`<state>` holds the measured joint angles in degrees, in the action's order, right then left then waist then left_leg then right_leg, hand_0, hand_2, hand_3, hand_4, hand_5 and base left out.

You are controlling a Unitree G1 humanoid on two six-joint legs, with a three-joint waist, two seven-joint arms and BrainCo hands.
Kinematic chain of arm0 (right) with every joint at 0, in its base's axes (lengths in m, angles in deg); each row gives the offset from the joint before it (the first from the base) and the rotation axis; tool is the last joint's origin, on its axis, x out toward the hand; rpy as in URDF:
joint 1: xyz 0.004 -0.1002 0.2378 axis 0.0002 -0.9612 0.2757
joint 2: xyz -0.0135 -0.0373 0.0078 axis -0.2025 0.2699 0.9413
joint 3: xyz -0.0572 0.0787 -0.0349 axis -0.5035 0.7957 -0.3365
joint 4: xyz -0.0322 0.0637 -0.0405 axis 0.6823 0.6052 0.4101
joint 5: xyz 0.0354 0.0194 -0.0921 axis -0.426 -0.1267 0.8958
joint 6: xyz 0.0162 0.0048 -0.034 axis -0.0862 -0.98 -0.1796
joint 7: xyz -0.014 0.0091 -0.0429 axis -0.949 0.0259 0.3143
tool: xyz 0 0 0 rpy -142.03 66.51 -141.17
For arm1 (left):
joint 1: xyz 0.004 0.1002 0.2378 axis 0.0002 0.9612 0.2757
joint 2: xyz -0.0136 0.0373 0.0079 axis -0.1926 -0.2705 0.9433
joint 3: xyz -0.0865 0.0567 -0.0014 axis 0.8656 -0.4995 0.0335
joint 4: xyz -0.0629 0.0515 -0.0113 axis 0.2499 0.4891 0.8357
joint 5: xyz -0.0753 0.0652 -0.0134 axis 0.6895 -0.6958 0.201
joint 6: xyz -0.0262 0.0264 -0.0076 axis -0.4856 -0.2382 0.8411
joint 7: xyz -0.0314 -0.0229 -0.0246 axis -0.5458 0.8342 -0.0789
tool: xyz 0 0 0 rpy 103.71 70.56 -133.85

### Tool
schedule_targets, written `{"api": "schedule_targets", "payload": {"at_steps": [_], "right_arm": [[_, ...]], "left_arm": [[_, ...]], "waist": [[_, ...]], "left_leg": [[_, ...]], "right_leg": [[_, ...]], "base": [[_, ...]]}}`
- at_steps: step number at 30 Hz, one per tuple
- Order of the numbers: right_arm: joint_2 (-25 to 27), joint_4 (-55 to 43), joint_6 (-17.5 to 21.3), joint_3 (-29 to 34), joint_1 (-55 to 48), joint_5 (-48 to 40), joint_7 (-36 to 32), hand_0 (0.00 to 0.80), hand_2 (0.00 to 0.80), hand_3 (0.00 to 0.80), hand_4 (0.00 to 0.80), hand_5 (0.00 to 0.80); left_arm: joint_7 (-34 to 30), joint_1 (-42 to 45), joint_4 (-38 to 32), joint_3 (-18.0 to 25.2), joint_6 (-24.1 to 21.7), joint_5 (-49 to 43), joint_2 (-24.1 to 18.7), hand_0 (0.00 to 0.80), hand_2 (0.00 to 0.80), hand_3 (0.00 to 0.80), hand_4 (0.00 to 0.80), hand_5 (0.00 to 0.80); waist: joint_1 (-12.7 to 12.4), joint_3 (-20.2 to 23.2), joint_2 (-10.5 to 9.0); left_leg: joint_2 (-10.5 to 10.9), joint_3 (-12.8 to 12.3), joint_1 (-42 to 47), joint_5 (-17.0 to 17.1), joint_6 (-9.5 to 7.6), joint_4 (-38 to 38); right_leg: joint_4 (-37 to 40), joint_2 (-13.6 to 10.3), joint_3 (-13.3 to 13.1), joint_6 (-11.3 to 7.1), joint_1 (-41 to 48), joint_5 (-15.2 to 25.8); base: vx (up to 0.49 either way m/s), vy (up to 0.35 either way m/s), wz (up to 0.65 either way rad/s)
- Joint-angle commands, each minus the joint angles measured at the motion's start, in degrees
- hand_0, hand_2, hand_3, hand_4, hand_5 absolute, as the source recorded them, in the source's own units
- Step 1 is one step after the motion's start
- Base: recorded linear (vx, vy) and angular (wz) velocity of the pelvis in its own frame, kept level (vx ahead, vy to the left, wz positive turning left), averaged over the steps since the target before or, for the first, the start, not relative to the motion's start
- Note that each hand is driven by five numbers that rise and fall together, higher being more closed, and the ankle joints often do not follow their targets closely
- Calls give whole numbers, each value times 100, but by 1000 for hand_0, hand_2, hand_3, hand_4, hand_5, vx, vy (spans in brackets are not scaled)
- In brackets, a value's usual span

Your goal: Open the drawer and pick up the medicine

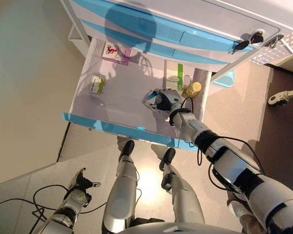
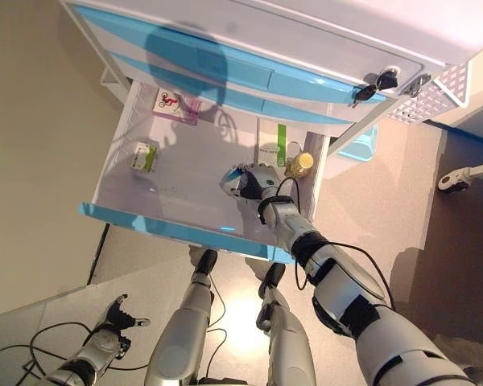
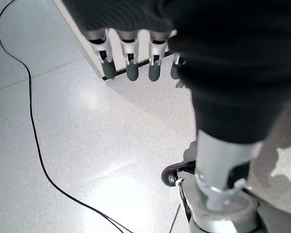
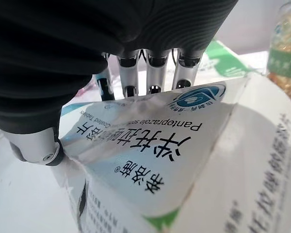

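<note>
The blue-fronted drawer [image 1: 117, 127] stands pulled open. My right hand [image 1: 162, 102] is inside it, near the right side. Its fingers [image 4: 155, 73] and thumb [image 4: 36, 145] are curled round a white medicine box with blue and green print [image 4: 184, 145]. A corner of the box shows past the hand in the right eye view [image 2: 229, 180]. My left hand [image 1: 81, 187] hangs low at my left side above the floor, fingers [image 3: 131, 68] relaxed and holding nothing.
In the drawer lie a pink-and-white box [image 1: 116, 52] at the back left, a small green-and-white pack [image 1: 97, 84] at the left, a green-and-white box [image 1: 173, 78] and a yellow bottle [image 1: 192, 89] by my right hand. Keys [image 1: 249, 41] hang in the cabinet lock. A cable [image 3: 34, 145] crosses the floor.
</note>
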<state>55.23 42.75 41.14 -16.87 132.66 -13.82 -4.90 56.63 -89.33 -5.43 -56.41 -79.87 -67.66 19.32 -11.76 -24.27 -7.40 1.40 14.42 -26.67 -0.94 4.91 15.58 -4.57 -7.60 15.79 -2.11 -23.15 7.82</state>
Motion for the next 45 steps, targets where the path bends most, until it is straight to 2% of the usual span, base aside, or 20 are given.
{"api": "schedule_targets", "payload": {"at_steps": [1, 14, 23, 33, 40, 45], "right_arm": [[215, -550, 249, 68, 137, -191, 105, 800, 800, 800, 800, 800], [548, -1202, 363, 186, -136, -263, 44, 800, 800, 800, 800, 800], [739, -1551, 449, 310, -626, -322, -140, 800, 800, 800, 800, 800], [1045, -2220, 575, 609, -1275, -335, -432, 800, 800, 800, 800, 800], [1426, -3092, 655, 1150, -2014, -513, -588, 800, 800, 800, 800, 800], [1592, -3483, 690, 1534, -2493, -627, -604, 800, 800, 800, 800, 800]], "left_arm": [[122, 93, 168, 211, -43, 180, -12, 0, 0, 0, 0, 0], [53, 185, 114, 251, -49, 63, 26, 0, 0, 0, 0, 0], [-87, 440, 177, 355, -25, -89, 148, 0, 0, 0, 0, 0], [-238, 848, 275, 699, 13, -273, 221, 0, 0, 0, 0, 0], [-313, 1105, 364, 996, 85, -399, 313, 0, 0, 0, 0, 0], [-346, 1228, 406, 1113, 123, -490, 389, 0, 0, 0, 0, 0]], "waist": [[35, -136, 14], [120, 117, -7], [278, 786, 4], [433, 1462, 124], [554, 1944, 209], [632, 2116, 258]], "left_leg": [[338, -1, 16, 464, -439, -568], [333, -66, 171, 460, -451, -635], [244, -296, 782, 469, -455, -1087], [115, -580, 1645, 415, -445, -1584], [37, -728, 2087, 380, -424, -1833], [14, -781, 2247, 344, -420, -1874]], "right_leg": [[-580, -37, -186, -450, 131, -469], [-491, -63, -250, -490, 285, -407], [-71, -92, -330, -606, 847, -276], [373, 19, -504, -667, 1500, -240], [582, 65, -559, -687, 1869, -292], [628, 63, -579, -681, 2019, -326]], "base": [[0, 0, 0], [4, 4, -1], [69, 47, -8], [92, 30, -20], [76, 11, -16], [56, 10, -7]]}}
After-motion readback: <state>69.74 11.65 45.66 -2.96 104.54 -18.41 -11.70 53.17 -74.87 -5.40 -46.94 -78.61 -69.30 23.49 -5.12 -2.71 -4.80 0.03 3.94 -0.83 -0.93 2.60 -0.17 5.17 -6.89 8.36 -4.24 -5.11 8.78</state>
